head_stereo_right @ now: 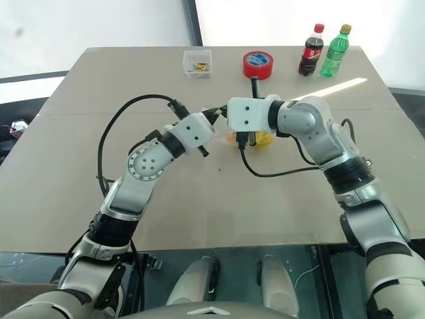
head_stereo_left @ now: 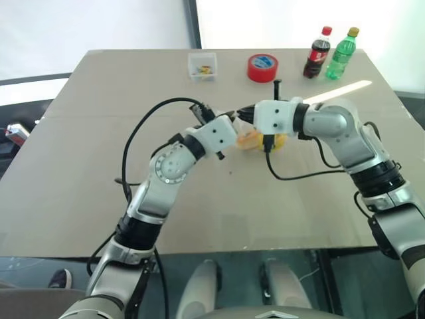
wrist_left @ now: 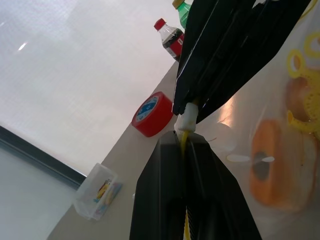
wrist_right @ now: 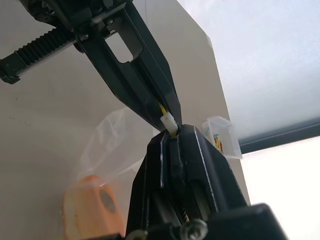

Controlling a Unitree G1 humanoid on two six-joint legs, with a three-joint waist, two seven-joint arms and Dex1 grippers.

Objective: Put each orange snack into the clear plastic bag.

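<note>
**Both end effectors pinch the bag's seal above the bench**

The clear plastic bag [head_stereo_left: 260, 140] hangs between the two end effectors, lifted off the bench [head_stereo_left: 93, 159] near its middle. The left end effector [wrist_left: 183, 145] is closed on the bag's yellow seal strip [wrist_left: 184, 139], and the right end effector [wrist_right: 171, 131] is closed on the same strip from the opposite side, so the two sets of fingertips meet almost tip to tip. The bag's body droops below and beside them.

One orange snack [wrist_left: 267, 162] shows plainly inside the bag, just beside the left end effector's fingers; it also shows through the plastic in the right wrist view. A second orange shape sits next to it, partly behind yellow ring prints on the bag, and I cannot tell whether it is another snack.

On the far part of the bench stand one small clear box [head_stereo_left: 202, 66], one roll of red tape [head_stereo_left: 262, 68] and two bottles: a dark cola bottle [head_stereo_left: 317, 53] and a green bottle [head_stereo_left: 341, 54].

Both arms reach forward and angle inward, elbows out.
</note>
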